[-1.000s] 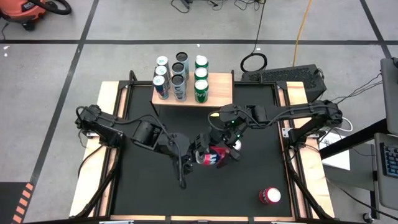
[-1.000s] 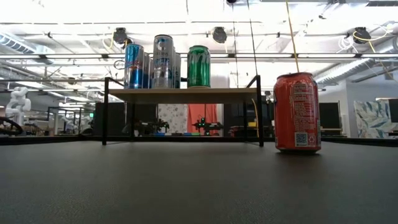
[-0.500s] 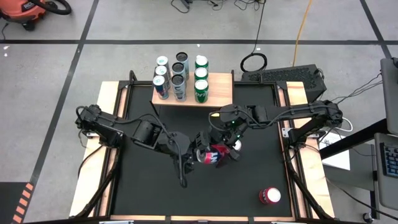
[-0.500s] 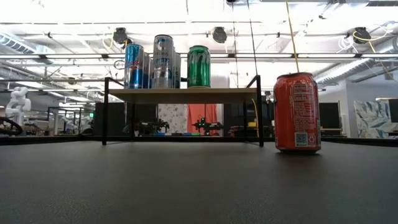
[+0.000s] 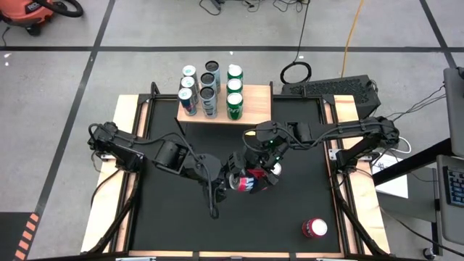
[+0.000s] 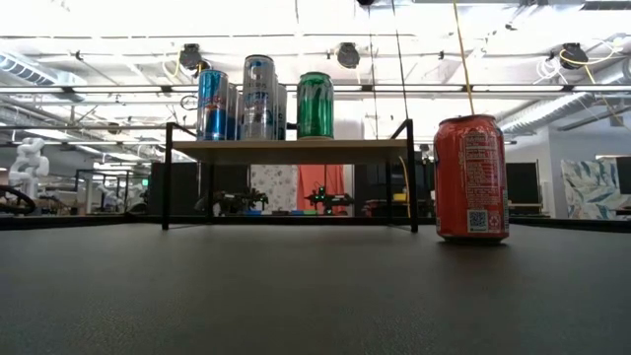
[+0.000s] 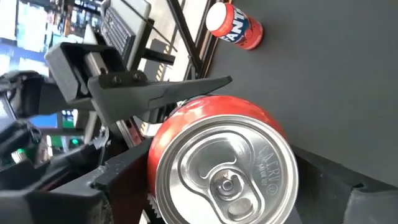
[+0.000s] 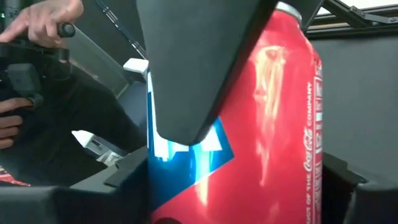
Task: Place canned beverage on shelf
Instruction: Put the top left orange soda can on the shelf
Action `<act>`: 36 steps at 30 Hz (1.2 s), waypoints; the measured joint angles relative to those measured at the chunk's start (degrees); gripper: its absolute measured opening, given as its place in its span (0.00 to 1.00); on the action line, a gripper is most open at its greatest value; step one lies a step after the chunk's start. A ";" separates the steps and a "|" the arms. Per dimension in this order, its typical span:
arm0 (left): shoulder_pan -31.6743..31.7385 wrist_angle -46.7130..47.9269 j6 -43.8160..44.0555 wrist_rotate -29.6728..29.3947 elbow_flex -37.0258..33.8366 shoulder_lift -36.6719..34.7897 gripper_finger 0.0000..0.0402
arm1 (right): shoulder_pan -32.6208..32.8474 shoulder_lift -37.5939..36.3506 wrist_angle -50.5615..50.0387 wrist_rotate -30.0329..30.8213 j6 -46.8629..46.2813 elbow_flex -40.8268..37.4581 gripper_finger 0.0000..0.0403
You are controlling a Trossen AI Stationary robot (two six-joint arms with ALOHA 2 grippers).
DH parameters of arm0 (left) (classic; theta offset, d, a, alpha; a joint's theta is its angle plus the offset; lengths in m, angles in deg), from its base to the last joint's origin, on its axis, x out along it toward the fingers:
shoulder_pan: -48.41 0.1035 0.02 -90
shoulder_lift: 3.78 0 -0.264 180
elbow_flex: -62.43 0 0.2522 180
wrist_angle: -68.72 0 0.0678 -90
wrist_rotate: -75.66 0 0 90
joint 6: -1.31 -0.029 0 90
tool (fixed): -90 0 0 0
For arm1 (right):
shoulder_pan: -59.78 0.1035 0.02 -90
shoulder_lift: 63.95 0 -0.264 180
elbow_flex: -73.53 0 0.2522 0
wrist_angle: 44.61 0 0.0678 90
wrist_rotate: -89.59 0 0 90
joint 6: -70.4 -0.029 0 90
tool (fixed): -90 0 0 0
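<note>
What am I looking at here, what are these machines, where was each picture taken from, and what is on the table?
These are two robot arms working at a black table. The left arm and the right arm each end in a pair of jaws.

One picture looks straight down from above. One looks level across the tabletop. The other two come from small cameras on the arms' wrists, so they show things very close up.

At the far edge stands a small wooden shelf that already carries a group of drink cans. A second can stands alone near the front right corner.

Over the middle of the table the arms meet at a red can. It sits between both pairs of jaws, which looks like a handover from one arm to the other.
</note>
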 joint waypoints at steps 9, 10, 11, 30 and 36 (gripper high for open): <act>-0.09 0.47 6.19 -3.63 0.00 0.00 0.87 | -0.05 0.00 0.07 0.37 0.44 0.00 0.69; -0.09 0.58 7.06 -4.28 0.00 0.00 0.87 | -0.11 -0.02 0.07 0.38 0.43 0.00 0.68; -0.12 0.74 7.85 -4.86 0.00 0.00 0.88 | -0.18 -0.02 0.07 0.28 0.42 0.00 0.68; -2.78 5.43 26.53 -20.42 0.00 -3.64 0.88 | -3.59 -4.05 -0.23 -0.04 -1.33 -0.02 0.68; -3.99 5.14 36.99 -25.08 0.00 -7.64 0.88 | -5.27 -6.83 -0.50 0.37 -1.79 -0.02 0.68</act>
